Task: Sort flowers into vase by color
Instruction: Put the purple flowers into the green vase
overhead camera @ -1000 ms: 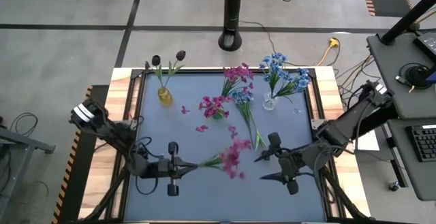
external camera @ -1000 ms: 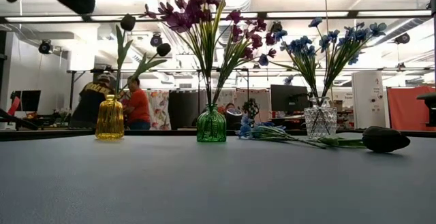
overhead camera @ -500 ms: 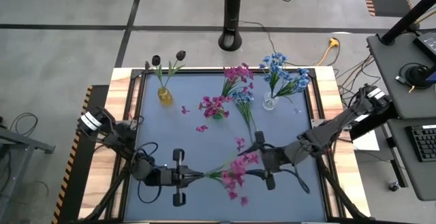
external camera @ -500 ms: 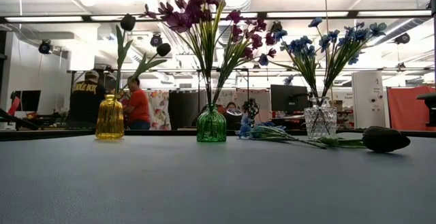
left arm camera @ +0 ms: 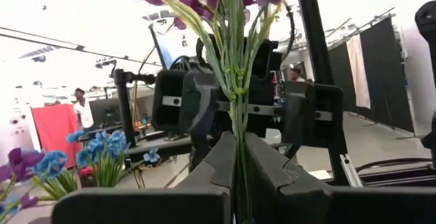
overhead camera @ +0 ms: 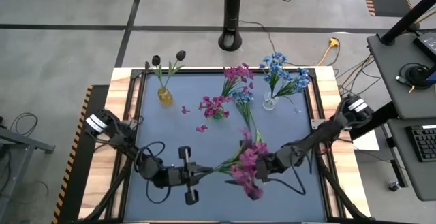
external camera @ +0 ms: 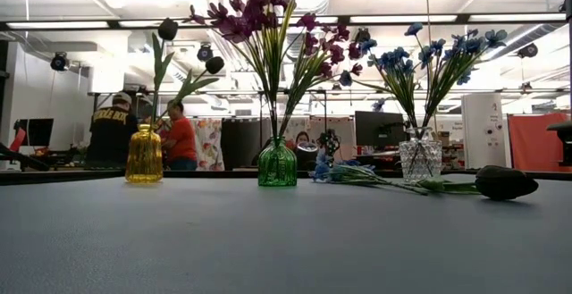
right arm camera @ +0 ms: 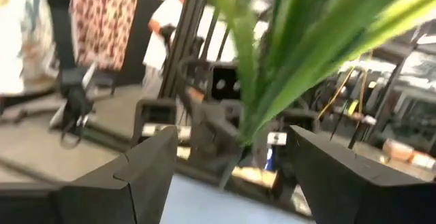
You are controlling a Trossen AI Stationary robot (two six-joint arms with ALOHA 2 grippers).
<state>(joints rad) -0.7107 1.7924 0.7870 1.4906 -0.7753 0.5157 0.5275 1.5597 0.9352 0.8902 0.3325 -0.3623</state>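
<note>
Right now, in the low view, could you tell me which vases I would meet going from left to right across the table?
Yellow vase with dark buds → green vase with magenta flowers → clear vase with blue flowers.

Left gripper (overhead camera: 201, 175) fingers closed, right gripper (overhead camera: 255, 171) fingers spread.

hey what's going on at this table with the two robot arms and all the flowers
The robot is sorting artificial flowers into vases by color. The left pincer is shut on the stem of a magenta sprig, holding it above the near part of the table. The right pincer is open around the same sprig, apparently for a handover. At the far edge, dark buds sit in the yellow vase, magenta in the green vase, blue in the clear vase.
</note>
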